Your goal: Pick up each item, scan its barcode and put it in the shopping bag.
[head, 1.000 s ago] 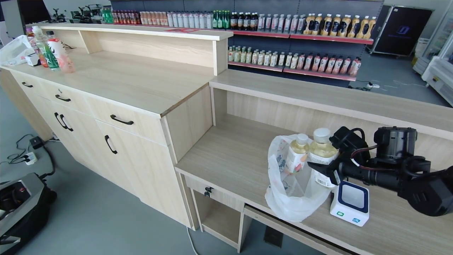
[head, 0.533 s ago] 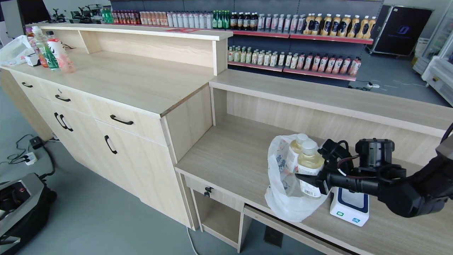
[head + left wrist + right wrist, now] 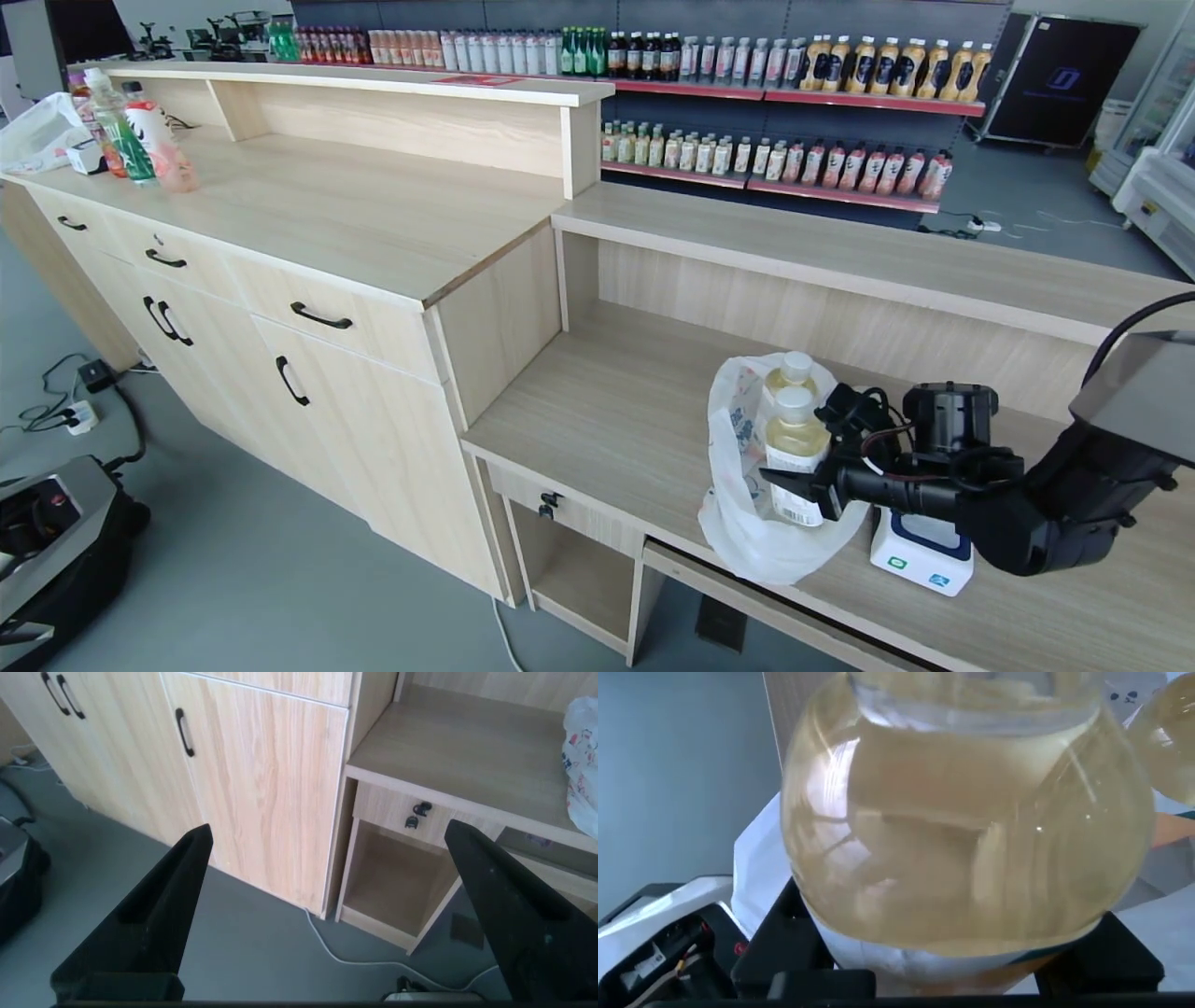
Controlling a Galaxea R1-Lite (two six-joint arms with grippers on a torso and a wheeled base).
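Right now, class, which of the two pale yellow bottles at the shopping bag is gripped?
The nearer bottle, clamped by the right gripper; the farther bottle stands free inside the shopping bag.

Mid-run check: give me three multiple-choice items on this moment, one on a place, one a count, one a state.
1. Where is the held bottle? A. on the upper counter B. at the shopping bag mouth C. on the floor
2. How many bottles are at the bag? A. one B. two C. four
3. The left claw is: A. open B. shut on a bottle C. shut on the bag
Answers: B, the right claw holds it within the bag's rim; B, a second bottle stands behind it; A, its fingers stand wide apart.
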